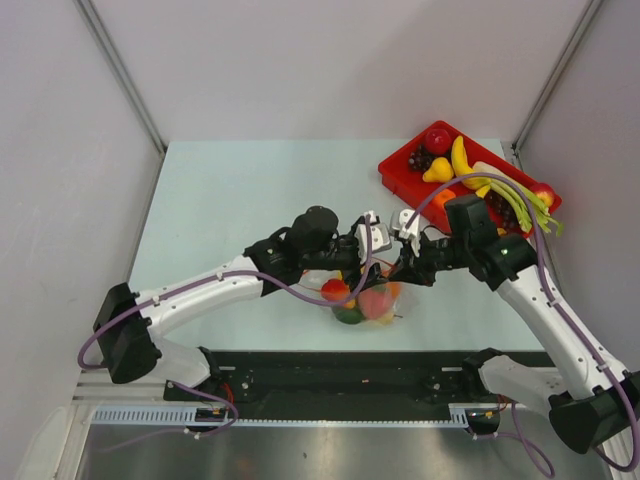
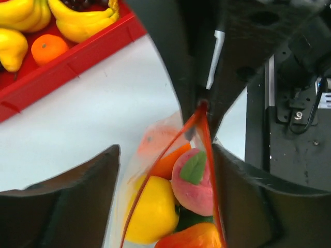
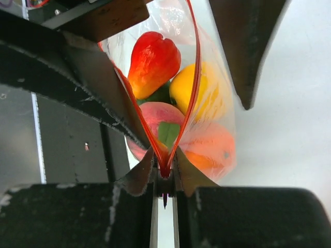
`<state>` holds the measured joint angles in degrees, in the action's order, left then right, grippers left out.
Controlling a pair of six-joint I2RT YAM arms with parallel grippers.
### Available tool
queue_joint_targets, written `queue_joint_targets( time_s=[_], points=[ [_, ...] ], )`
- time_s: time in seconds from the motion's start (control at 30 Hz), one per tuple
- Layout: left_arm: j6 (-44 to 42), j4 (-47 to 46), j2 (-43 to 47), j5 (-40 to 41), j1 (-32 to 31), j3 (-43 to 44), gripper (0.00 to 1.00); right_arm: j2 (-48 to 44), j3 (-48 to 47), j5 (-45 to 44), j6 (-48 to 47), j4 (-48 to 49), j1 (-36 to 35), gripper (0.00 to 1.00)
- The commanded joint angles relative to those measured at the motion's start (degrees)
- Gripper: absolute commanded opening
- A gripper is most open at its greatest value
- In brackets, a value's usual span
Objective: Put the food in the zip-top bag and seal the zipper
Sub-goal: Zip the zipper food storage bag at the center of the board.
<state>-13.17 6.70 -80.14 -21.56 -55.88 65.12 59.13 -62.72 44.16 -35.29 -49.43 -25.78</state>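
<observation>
pale table (image 1: 230,190), white walls round it. nearest the arm bases, close to the near edge, the bag (image 1: 368,300) hangs btwn both wrists. fruit (image 3: 152,59) is inside: red, yellow, peachy and orange pcs, something green under.

right gripper (image 3: 164,166) is clamped on one end of the zipper (image 3: 194,77), the 2 strips meeting in its pinch. from there they bow apart, so the mouth gapes along most of its length. left gripper (image 2: 166,150) is spread wide, a finger each side of the bag mouth, squeezing nothing. in the right wrist view one finger looks to touch a strip and the other stands off.

far right corner: red tray (image 1: 400,172) w/ bananas (image 1: 460,158) + a few more fruit in it.

step, imo: loading about done, sealing in hand. next move prob needs the left gripper to close on both strips beside the right's pinch, then run along to the far end while the right holds. strips must line up, and bulging fruit may hold the mouth apart.
</observation>
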Motion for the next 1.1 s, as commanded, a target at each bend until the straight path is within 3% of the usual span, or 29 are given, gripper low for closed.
queue_joint_targets(
  time_s=[0.0, 0.03, 0.07, 0.1, 0.13, 0.23, 0.27, 0.37, 0.5, 0.73, 1.07],
  points=[
    [-6.8, -2.0, 1.0, 2.0, -0.1, -2.2, 0.58, -2.2, -0.4, 2.4, -7.1, -3.7, -0.5, 0.00],
    [-8.2, -1.5, 1.3, -0.1, 0.0, -2.4, 0.47, -2.4, -0.4, 2.4, -8.2, -3.9, -0.5, 0.00],
    [-8.6, -0.8, 1.7, -1.0, 0.2, -2.5, 0.19, -2.7, -0.4, 2.2, -8.5, -3.9, -0.4, 0.00],
    [-9.1, -0.5, 2.0, -2.2, 0.3, -2.8, 0.05, -3.0, -0.4, 1.9, -8.6, -3.8, -0.3, 0.01],
    [-9.1, -0.3, 2.3, -3.4, 0.5, -2.8, 0.00, -3.2, -0.4, 1.5, -8.9, -3.8, -0.1, 0.19],
    [-7.1, -0.7, 3.6, -5.9, 2.3, -3.8, 0.00, -4.6, 0.7, 3.7, -9.6, -3.5, 3.9, 0.72],
    [-6.5, -1.3, 3.9, -7.2, 3.4, -4.2, 0.00, -5.2, 1.5, 5.7, -9.6, -2.4, 5.1, 0.75],
    [-4.8, -3.3, 5.4, -9.2, 4.6, -5.7, 0.00, -6.9, 4.3, 9.1, -8.8, 0.7, 9.9, 0.76],
    [-1.3, -5.8, 6.1, -11.5, 6.0, -7.5, 0.00, -7.2, 7.3, 13.2, -7.4, 5.5, 12.4, 0.67],
    [3.4, -9.6, 6.3, -13.1, 7.5, -8.3, 0.00, -10.1, 14.9, 15.3, 8.4, 27.9, 11.2, 0.64],
    [4.3, -9.4, 6.0, -14.7, 8.1, -7.7, 0.00, -10.4, 16.8, 11.7, 13.2, 35.2, 7.0, 0.48]
  ],
)
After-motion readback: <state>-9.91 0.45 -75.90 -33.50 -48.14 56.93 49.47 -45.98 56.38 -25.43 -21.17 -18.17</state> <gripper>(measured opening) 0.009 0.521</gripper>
